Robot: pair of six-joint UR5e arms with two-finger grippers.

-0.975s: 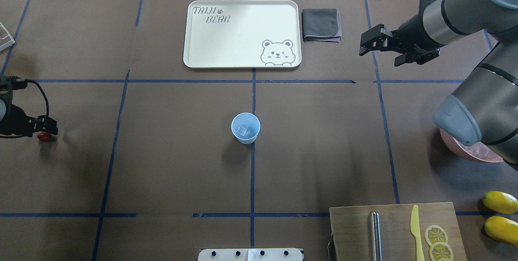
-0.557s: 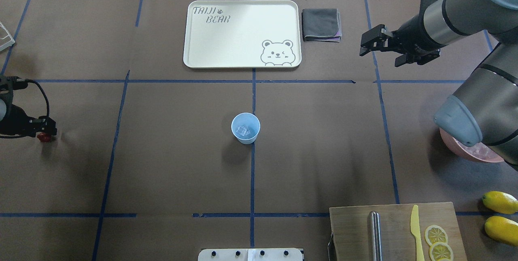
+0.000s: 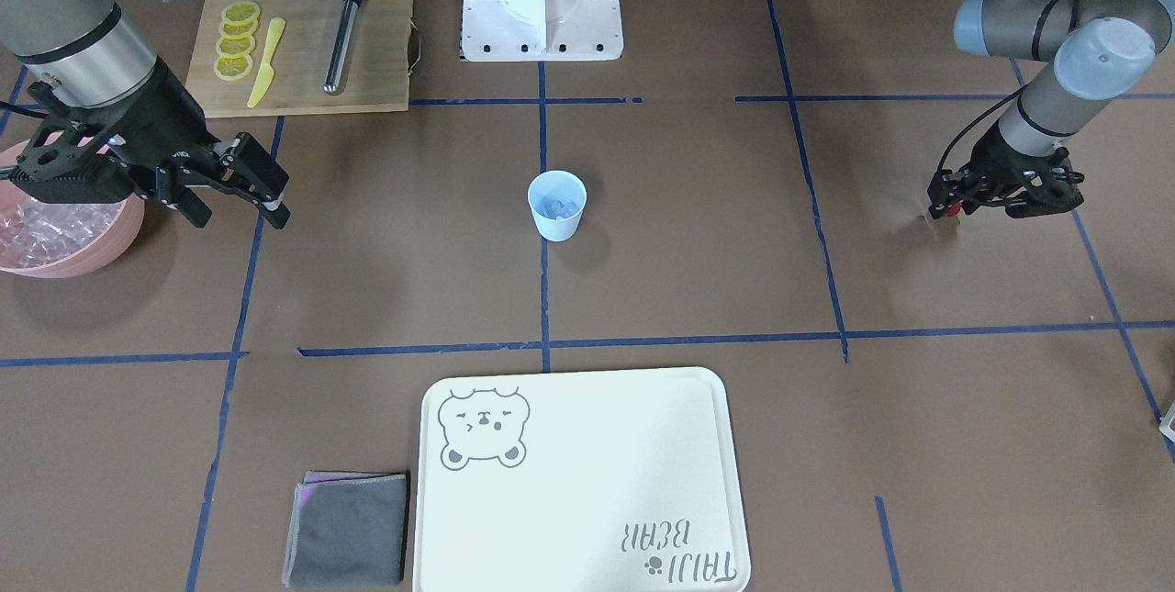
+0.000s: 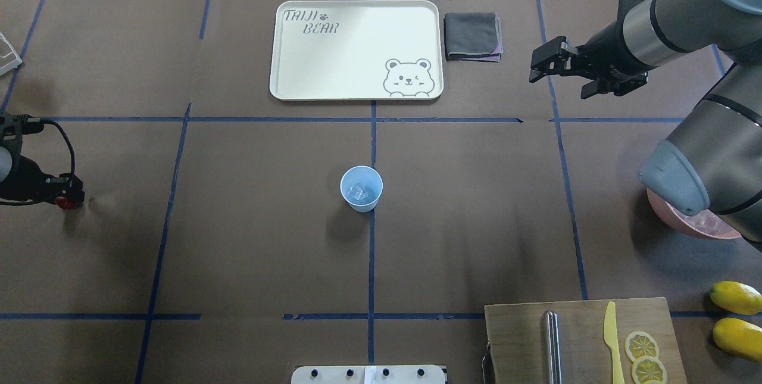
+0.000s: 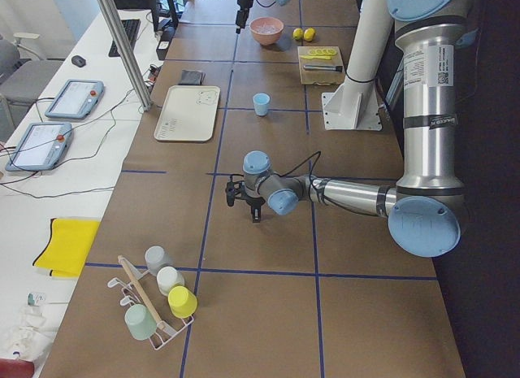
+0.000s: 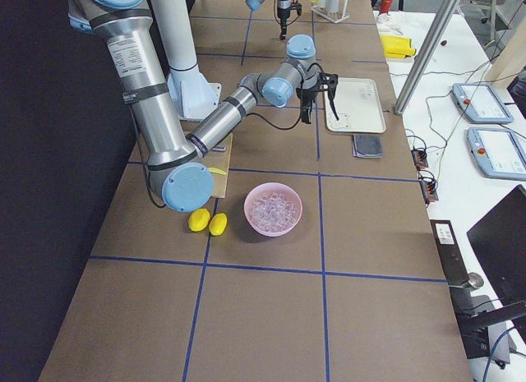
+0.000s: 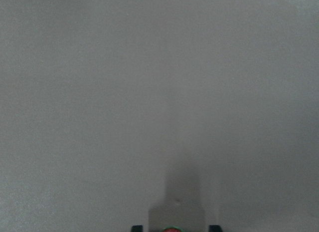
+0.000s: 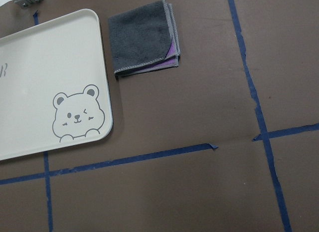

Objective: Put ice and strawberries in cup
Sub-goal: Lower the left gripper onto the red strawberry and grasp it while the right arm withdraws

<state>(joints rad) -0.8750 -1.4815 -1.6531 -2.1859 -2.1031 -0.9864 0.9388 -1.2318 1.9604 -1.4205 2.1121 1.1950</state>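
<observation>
Left gripper: the left gripper (image 4: 70, 192) sits low over the table (image 4: 238, 241) at the far left edge of the overhead view. Its fingers are drawn narrow, and it appears to be still closing around the berry.

Strawberry: the strawberry (image 4: 61, 202) is a small dark red piece at that gripper's tip. In the left wrist view only its top shows, at the bottom edge between the two fingertips.

Cup: the cup (image 4: 361, 189) stands upright at the centre of the overhead view with its mouth open upward. It is well apart from both arms.

Ice: a few cubes of ice (image 4: 357, 193) already lie in the cup. Many more fill the pink bowl (image 4: 662, 217) at the right edge.

Right gripper: the right gripper (image 4: 559, 83) hangs at the upper right with its jaws spread wide and nothing in them (its wrist camera shows neither finger).

Line of travel: from the berry, the cup lies almost straight to the right across the overhead view, on nearly the same row. The right gripper looks slightly nearer the cup, but the berry is with the left.

Step in hand: judged from this, the ice is in place and carrying the berry to the cup comes next.
</observation>
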